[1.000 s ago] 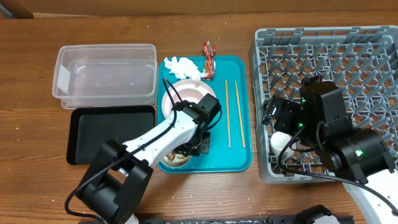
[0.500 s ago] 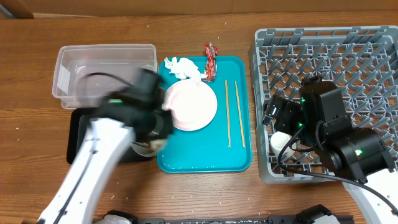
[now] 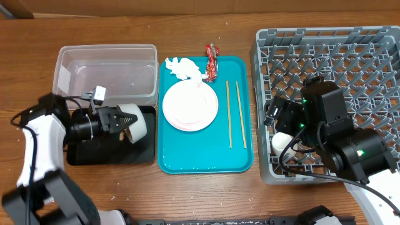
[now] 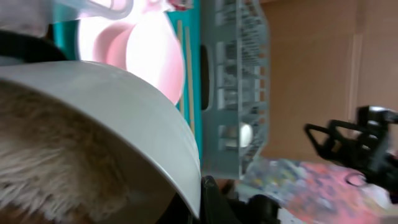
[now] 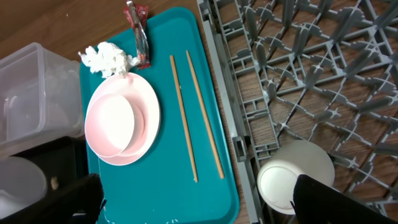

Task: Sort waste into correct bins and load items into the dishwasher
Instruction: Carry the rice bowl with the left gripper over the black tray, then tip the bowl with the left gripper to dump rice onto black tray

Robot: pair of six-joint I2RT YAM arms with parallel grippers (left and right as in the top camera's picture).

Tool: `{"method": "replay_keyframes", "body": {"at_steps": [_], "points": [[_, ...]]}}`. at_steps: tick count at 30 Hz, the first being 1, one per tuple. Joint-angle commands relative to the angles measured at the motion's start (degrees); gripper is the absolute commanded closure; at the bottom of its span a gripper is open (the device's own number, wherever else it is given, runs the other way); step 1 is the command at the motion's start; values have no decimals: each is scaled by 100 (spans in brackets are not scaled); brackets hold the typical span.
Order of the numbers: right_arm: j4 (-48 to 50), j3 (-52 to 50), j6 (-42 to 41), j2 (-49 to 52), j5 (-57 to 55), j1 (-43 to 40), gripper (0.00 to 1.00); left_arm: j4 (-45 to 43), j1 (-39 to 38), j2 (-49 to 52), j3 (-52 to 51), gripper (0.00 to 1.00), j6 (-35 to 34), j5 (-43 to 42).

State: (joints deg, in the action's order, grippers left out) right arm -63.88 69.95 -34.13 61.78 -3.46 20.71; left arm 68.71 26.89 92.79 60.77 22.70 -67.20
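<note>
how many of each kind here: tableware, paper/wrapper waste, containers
tableware: 6 (plate, 2 bowls, cup, 2 chopsticks)
waste: 2 (napkin, wrapper)
containers: 4 (clear tub, black tray, teal tray, rack)
total: 12

Lighting even and bright, shadows soft. Left wrist view smeared: bowl [image 4: 124,106] too close, out of focus; plate [image 4: 155,56] blown out.
</note>
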Motion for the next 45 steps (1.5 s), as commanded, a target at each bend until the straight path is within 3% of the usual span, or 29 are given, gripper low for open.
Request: {"method": "replay_keyframes", "body": {"at_steps": [1,5,13,17,21,23,26,28,30,35,36,41,45], "points": [[2,90,-20,-2,-96,-22,0,50,50,426,-188,96,1325,-1412],[0,90,-20,-2,-96,-22,0,114,50,824,-302,96,1825,-2044],[2,90,-22,-2,-96,-22,0,201,50,1023,-341,96,1834,-2247],[4,90,-20,-2,-98,-22,0,262,50,1023,-341,96,1394,-2288],[4,90,-22,-2,-96,-22,0,149,59,1025,-341,96,1526,-2175],[9,90,-20,-2,-96,-22,0,181,74,1027,-341,96,881,-2103],[-11,90,-22,-2,-96,-22,0,267,83,1016,-337,96,1617,-2319],[-13,90,-22,-2,-94,-22,0,149,85,1019,-334,96,1373,-2118],[-15,90,-20,-2,-90,-22,0,721,46,1014,-293,96,1626,-2076],[7,90,7,-2,138,-22,0,2540,-205,761,144,96,3641,-1952],[63,90,205,-2,365,-22,0,2820,-352,588,407,96,3740,-1810],[205,90,566,-2,789,-22,0,2771,-1093,63,1119,96,3206,-1207],[227,90,566,-2,789,-22,0,1515,-2092,-267,1755,96,494,463]]}}
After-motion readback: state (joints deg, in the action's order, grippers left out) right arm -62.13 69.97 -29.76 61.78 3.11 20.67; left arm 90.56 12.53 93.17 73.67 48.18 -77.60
